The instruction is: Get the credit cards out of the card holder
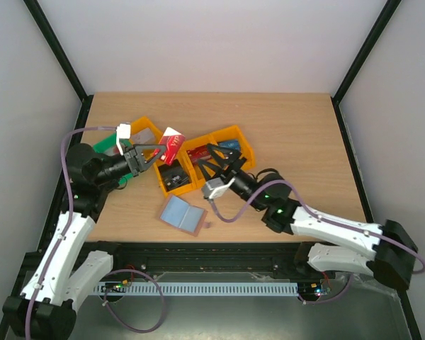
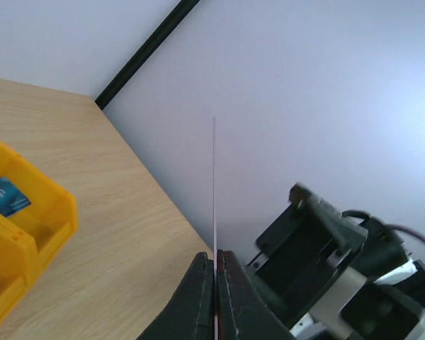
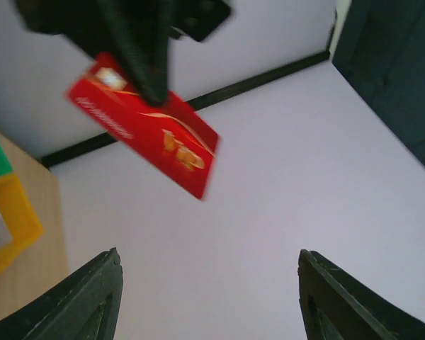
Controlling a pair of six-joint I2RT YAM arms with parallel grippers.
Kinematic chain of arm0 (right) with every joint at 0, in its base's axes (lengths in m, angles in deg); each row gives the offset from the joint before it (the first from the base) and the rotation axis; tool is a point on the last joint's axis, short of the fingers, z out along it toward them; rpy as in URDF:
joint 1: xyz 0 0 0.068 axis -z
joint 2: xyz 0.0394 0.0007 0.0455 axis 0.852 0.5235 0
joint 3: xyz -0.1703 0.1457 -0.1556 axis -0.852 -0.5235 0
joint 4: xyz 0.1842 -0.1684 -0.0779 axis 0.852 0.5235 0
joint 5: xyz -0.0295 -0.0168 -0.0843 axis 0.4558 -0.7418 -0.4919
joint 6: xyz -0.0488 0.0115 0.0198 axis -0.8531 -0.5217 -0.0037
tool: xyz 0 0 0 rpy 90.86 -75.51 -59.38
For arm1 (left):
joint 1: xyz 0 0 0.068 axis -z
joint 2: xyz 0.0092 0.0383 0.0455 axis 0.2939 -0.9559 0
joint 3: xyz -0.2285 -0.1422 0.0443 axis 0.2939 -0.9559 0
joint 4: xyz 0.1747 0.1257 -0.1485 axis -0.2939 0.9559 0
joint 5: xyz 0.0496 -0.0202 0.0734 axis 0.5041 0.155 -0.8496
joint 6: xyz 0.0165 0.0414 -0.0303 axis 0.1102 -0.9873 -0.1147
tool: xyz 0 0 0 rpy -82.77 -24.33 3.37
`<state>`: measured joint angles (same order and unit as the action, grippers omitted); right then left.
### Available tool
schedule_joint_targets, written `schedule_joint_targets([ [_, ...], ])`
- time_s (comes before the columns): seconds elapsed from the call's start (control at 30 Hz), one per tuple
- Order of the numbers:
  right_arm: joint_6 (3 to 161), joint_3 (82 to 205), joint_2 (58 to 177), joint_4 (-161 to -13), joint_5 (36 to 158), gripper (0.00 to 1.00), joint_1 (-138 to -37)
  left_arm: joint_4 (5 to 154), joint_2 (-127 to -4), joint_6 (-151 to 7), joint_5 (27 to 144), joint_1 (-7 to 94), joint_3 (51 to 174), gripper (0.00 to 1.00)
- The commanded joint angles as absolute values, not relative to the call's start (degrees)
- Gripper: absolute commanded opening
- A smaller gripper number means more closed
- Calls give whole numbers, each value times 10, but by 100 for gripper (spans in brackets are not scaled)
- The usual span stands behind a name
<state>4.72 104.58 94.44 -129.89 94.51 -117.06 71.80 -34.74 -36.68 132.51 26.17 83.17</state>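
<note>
Risk, judged from this moment: the red card [image 1: 172,145] was pinched at one edge only, by the tips of the left claw [image 1: 159,149], and hung in the air above the orange bins [image 1: 235,130]. With so small a hold it could pivot or slip. If it were let go from that height it could land on a bin wall or on the table [image 1: 297,142] rather than inside a bin. The right claw [image 1: 216,153] sat close below and beside the card, so a careless move by either arm could knock the two together.

Left claw: shut tight on the card, which its wrist camera saw edge-on as a thin line rising from between the fingertips [image 2: 211,265].

Right claw: jaws wide apart, holding and touching nothing, the card above it in its wrist view.

Card holder [image 1: 183,214]: lay open on the table, blue lining up, near the front edge and apart from both claws. Could not tell whether any cards remained in it.
</note>
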Motion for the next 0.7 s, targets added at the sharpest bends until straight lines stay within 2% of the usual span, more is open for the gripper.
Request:
schedule_joint_targets([
  [0.0, -181, 1066, 998, -1456, 949, 66, -1195, 654, -365, -285, 1338, 261, 825, 2],
  [0.43, -333, 1146, 1142, -1473, 947, 62, -1219, 686, -375, -301, 1359, 266, 828, 2],
  [0.6, -338, 1158, 1159, -1479, 944, 60, -1217, 683, -372, -302, 1361, 267, 826, 2],
  [0.63, -334, 1158, 1160, -1481, 947, 56, -1217, 683, -372, -303, 1363, 267, 825, 2],
  [0.67, -329, 1158, 1161, -1485, 951, 45, -1217, 684, -372, -304, 1363, 266, 824, 2],
])
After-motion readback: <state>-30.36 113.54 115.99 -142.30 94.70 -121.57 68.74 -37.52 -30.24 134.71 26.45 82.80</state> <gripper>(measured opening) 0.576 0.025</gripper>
